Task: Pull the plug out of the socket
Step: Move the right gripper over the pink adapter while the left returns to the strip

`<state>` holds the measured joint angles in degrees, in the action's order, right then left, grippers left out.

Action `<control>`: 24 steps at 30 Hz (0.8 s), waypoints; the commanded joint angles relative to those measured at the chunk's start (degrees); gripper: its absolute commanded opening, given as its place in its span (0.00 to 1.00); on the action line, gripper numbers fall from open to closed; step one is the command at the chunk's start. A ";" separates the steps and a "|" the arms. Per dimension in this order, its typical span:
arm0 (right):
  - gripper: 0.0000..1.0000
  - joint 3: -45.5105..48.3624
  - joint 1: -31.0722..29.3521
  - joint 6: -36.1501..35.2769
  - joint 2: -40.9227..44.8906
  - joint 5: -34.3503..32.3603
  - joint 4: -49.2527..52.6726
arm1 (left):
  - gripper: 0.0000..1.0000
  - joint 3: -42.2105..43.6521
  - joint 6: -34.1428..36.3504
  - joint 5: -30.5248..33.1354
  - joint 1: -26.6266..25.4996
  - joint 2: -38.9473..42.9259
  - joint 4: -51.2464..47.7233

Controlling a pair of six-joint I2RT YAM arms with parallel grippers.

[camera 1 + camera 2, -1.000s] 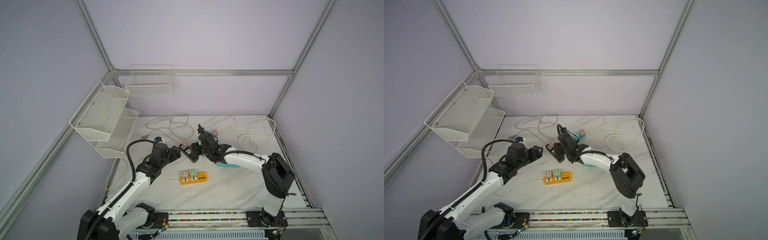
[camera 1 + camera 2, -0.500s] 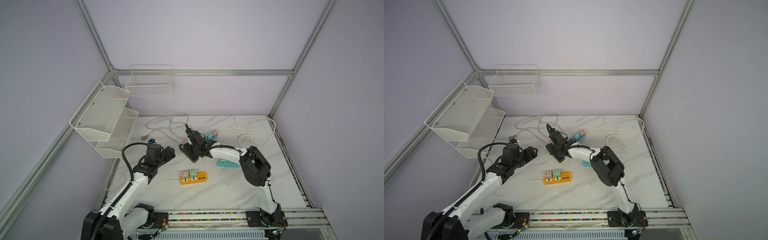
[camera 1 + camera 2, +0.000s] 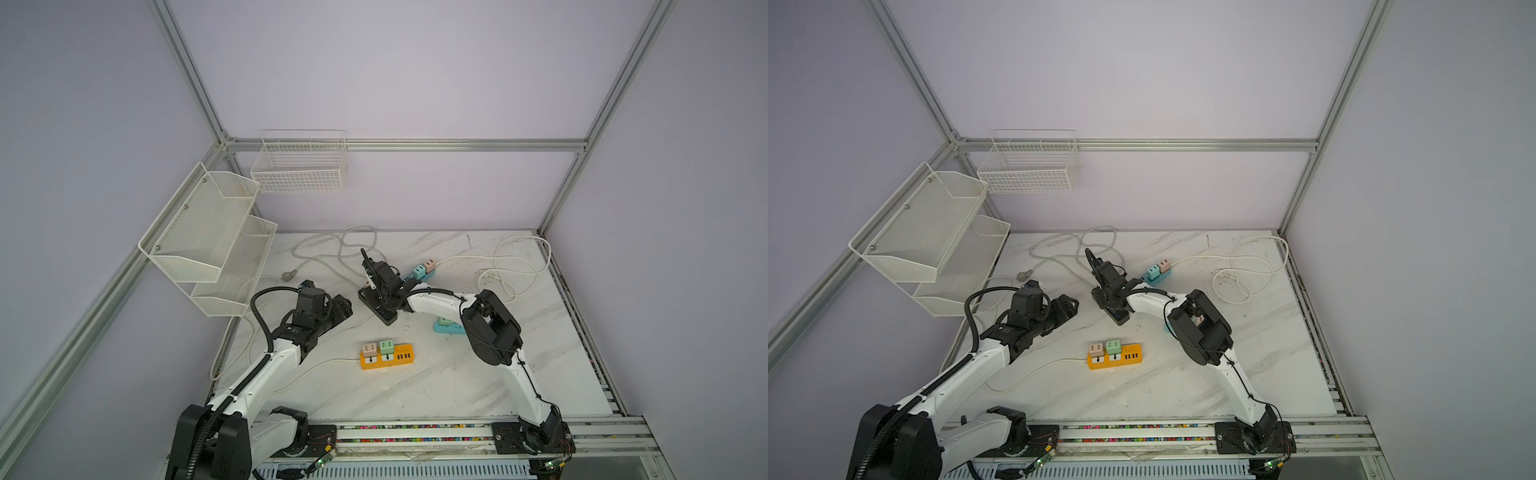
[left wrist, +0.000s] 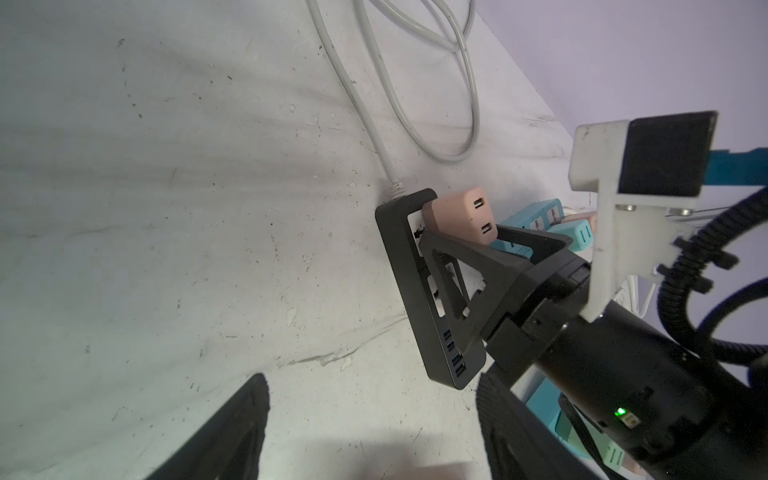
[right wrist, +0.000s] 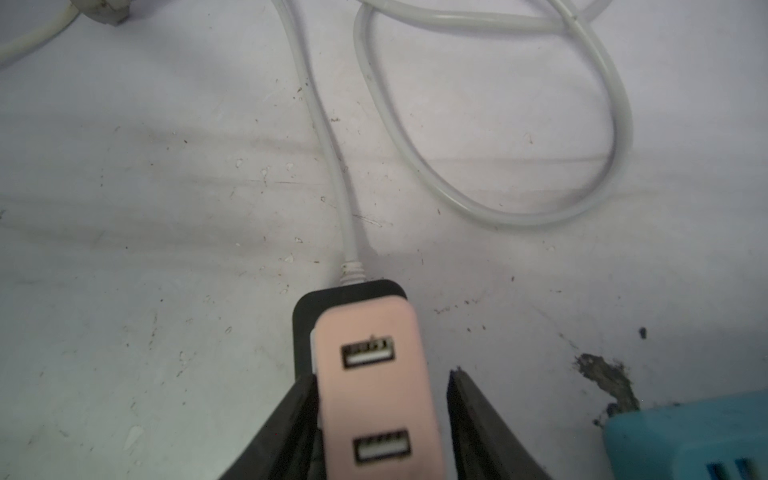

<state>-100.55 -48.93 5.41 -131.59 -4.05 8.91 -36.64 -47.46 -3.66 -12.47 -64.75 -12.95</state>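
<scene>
A pink plug [image 5: 374, 395] with two USB ports sits in the far end of a black socket strip [image 4: 415, 291], which lies flat on the marble table. My right gripper [image 5: 382, 374] straddles the plug from above. One finger touches the plug's side and a narrow gap shows at the other finger, so it is open. In both top views the right gripper [image 3: 376, 286] hangs over the black strip [image 3: 1115, 309]. My left gripper [image 4: 370, 380] is open and empty, low over the table just left of the strip's near end [image 3: 343, 307].
An orange power strip [image 3: 386, 356] with a pink and a green plug lies in front. Teal strips lie behind [image 3: 424, 272] and under the right arm [image 3: 449, 326]. White cords [image 3: 332, 249] loop at the back. Mesh shelves [image 3: 208, 241] hang at the left.
The right gripper swung left along the black strip to its far end and its jaws narrowed around the pink plug. The left arm drew back a little to the left.
</scene>
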 commanded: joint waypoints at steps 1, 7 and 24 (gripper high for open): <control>0.51 -1.89 -0.46 -2.63 -1.14 0.14 1.52 | 0.80 2.54 -0.69 -0.95 0.36 -0.11 2.18; 0.46 -2.16 -0.46 -3.46 -1.83 -0.08 1.47 | 0.80 2.97 -0.87 -1.26 0.60 -0.07 2.45; 0.23 8.21 -1.24 -5.52 5.44 1.84 -2.49 | 0.80 3.16 -0.53 -3.47 0.87 0.05 1.81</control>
<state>-95.83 -49.17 0.73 -129.14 -3.14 5.72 -35.70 -47.99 -5.80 -12.01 -65.12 -12.47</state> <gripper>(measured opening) 0.308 0.804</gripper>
